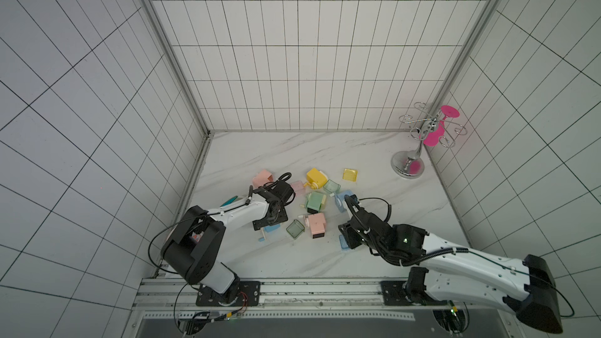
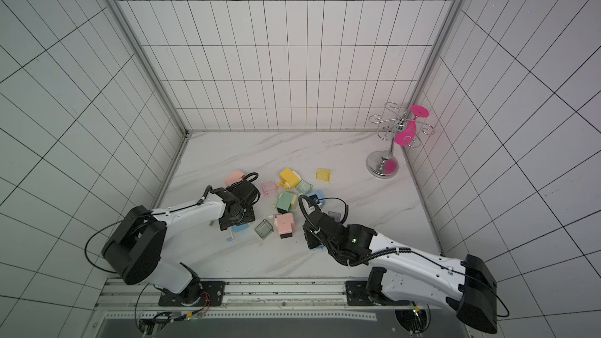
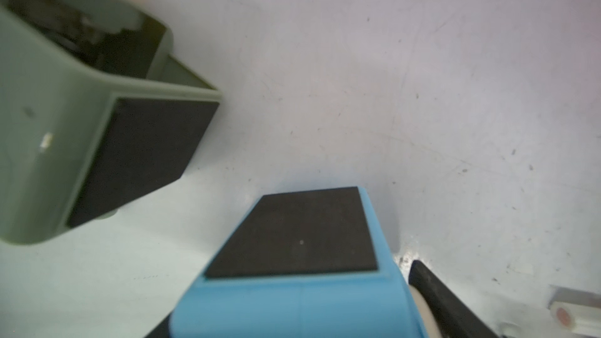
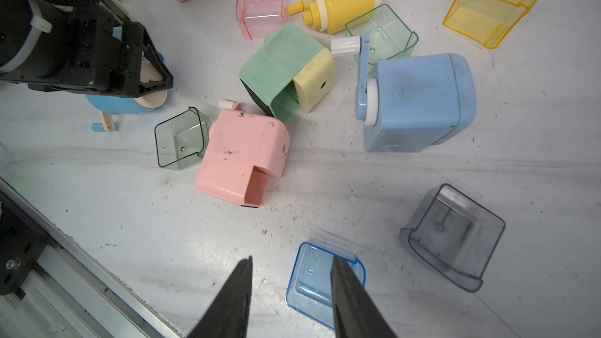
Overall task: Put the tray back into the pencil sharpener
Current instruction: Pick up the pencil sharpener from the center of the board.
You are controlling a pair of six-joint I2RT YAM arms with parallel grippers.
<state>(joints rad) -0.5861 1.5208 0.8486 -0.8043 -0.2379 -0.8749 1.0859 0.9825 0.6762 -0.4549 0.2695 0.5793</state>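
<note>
Six sharpeners (image 1: 316,176) lie scattered on the bench (image 1: 292,154) in both top views, their trays (image 1: 350,174) loose among them. The left arm (image 1: 240,214) bends over the blue sharpener (image 1: 270,229), seemingly to steady it. The right arm (image 1: 455,255) stoops over the blue tray (image 1: 344,245), its match in colour, which lies on the bench with the pink sharpener (image 1: 317,224) between the two.

From the left wrist, the blue sharpener shows its black base pad between the fingers of the left hand (image 3: 287,294). One finger (image 3: 432,291) sits just beside its cream end; whether the hand is clamped I cannot tell.

From the right wrist, the right hand (image 4: 291,258) has its fingers apart, straddling the tray's near wall, one inside and one outside. This is probably to pinch that thin wall.
</note>
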